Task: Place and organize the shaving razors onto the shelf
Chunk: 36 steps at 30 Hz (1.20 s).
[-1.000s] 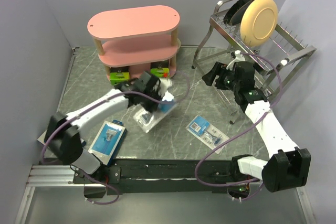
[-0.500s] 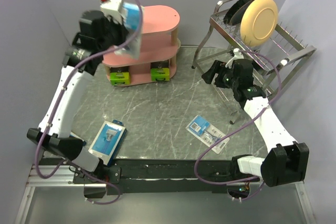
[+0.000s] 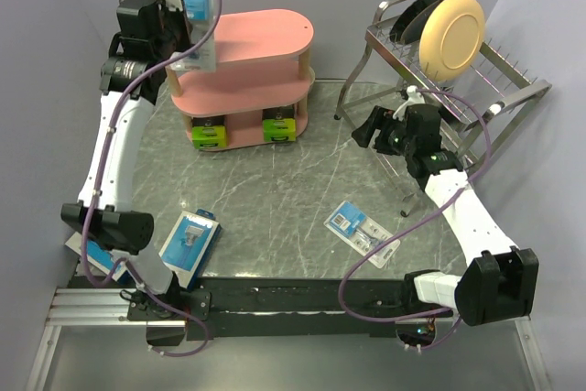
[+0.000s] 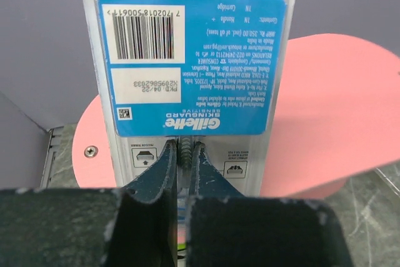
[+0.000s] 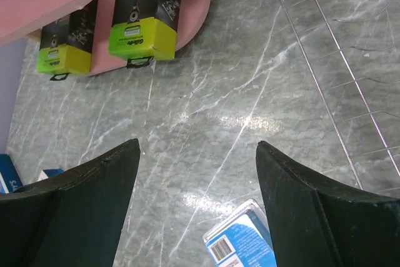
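Your left claw [image 4: 184, 154] pinches clear plastic pack [image 4: 194, 60] tight by ridge in middle of its back. Pack upright, high at 11 o'clock, near left end of pink shelf [image 3: 247, 34] top. Should feel light, thin, stiff, slick; hold raised ridge, not flat rim. Bubble side hidden, so its shape unsure.
Your right claw [image 5: 197, 148] wide, holds nothing, at 3 o'clock.
Black boxes [image 3: 209, 132] with green ends sit on bottom board.
Blue pack [image 3: 189, 241] at 7 o'clock, second clear pack [image 3: 361, 227] at 5 o'clock, flat on gray marble-look table [image 3: 275, 190].

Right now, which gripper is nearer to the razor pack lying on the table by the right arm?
Right. The right gripper hangs open beyond the pack; the left gripper is high beside the shelf, gripping another pack.
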Motion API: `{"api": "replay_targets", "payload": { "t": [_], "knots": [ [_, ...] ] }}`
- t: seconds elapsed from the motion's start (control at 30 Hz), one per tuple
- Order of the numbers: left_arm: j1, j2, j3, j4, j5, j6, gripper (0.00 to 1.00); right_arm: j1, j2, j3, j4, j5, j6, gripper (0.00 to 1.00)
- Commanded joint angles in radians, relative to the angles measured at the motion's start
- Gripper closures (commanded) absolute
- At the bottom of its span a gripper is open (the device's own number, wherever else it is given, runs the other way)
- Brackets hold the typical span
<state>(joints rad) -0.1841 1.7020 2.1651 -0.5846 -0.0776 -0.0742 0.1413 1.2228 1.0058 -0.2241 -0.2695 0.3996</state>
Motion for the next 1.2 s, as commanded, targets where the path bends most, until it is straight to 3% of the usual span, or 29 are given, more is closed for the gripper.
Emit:
{"api": "replay_targets", "payload": {
  "t": [0.0, 0.4, 0.77, 0.93, 0.97, 1.0, 1.1, 1.17],
  "knots": [
    [0.044, 0.057, 0.079, 0.055, -0.008, -0.024, 0.98, -0.008, -0.039, -0.019, 0.04, 0.023, 0.001, 0.18],
    [0.074, 0.154, 0.113, 0.068, -0.001, -0.07, 0.9, -0.029, -0.069, -0.059, 0.04, 0.019, 0.015, 0.18],
    [0.077, 0.228, 0.164, 0.088, -0.027, -0.093, 0.89, -0.04, -0.083, -0.061, 0.031, 0.001, 0.021, 0.17],
    [0.077, 0.229, 0.164, 0.089, -0.05, -0.108, 0.75, -0.04, -0.085, -0.05, 0.026, 0.0, 0.01, 0.16],
    [0.075, 0.228, 0.162, 0.091, -0.05, -0.111, 0.69, -0.04, -0.083, -0.047, 0.025, 0.001, 0.008, 0.16],
    [0.077, 0.223, 0.16, 0.092, -0.05, -0.114, 0.52, -0.04, -0.086, -0.046, 0.023, 0.001, 0.005, 0.16],
    [0.077, 0.19, 0.153, 0.111, -0.047, -0.13, 0.34, -0.04, -0.091, -0.036, 0.023, -0.032, -0.013, 0.16],
    [0.075, 0.138, 0.147, 0.13, -0.036, -0.14, 0.27, -0.04, -0.1, -0.012, 0.01, -0.097, -0.102, 0.14]
  ]
}}
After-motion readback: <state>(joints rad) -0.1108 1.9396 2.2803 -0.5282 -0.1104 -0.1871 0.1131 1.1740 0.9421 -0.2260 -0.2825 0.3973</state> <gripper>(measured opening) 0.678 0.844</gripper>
